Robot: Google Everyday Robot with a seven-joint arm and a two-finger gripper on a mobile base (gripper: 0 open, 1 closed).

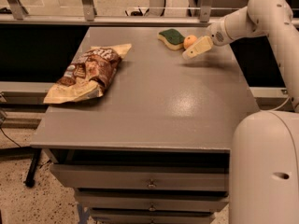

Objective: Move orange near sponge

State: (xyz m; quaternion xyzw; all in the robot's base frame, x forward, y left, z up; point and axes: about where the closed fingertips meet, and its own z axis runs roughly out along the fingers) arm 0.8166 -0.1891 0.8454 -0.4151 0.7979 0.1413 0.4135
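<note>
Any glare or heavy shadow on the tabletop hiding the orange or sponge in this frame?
Camera view: a soft pale sheen lies on the middle of the table, well clear of the task things. Camera view: the orange and the sponge are evenly lit at the far edge, with the gripper right beside the orange. Camera view: the snack bag throws only a thin shadow.

— What's covered at the far right of the desk (154, 106)?
— The gripper (189, 52) there hides the lower side of the orange (188, 40), and the orange masks the sponge (170, 36) end.
— And the bag (88, 73)?
— Its print is too blurred to read.
</note>
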